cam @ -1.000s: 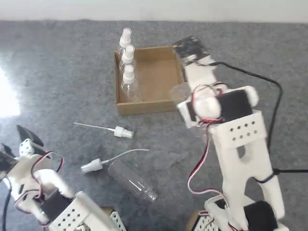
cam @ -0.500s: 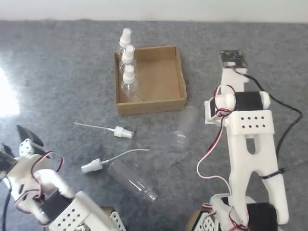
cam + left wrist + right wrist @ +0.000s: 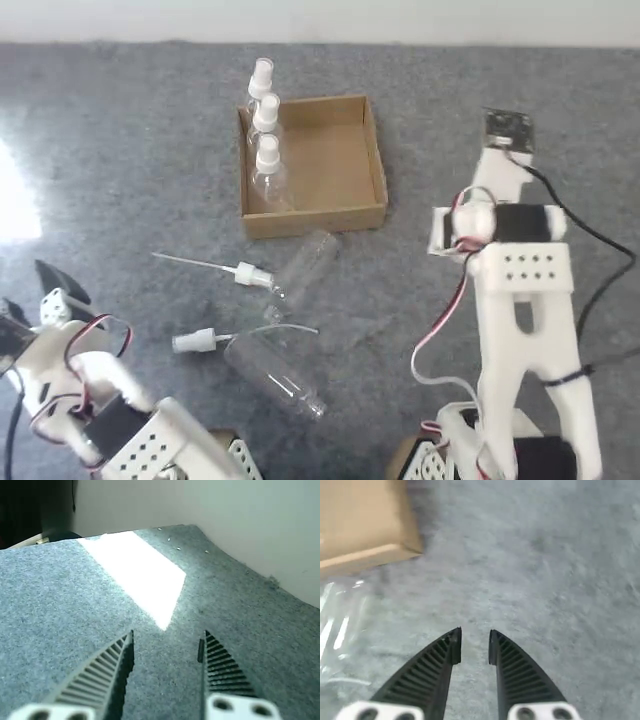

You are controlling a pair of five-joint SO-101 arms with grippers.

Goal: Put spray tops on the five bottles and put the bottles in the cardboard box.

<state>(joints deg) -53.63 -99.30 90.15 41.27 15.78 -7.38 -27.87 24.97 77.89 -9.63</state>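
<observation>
The left gripper [image 3: 167, 637] is hovering low over the grey felt-covered counter [image 3: 120, 150], its black toothed fingers [image 3: 112, 667] spread wide and holding nothing. Nearest the arms, a clear plastic bottle without a top [image 3: 275, 372] is lying on its side, with a white spray top with a curved tube [image 3: 195, 342] just beside it. Farther on, a second clear uncapped bottle [image 3: 303, 270] is lying just in front of the brown cardboard box [image 3: 315, 221], next to a white spray top with a straight tube [image 3: 252, 274]. The right gripper [image 3: 474, 636] is hanging near the box's corner, its fingers parted by a narrow gap and empty. Inside the box, three capped clear bottles [image 3: 268, 170] are standing along one wall.
</observation>
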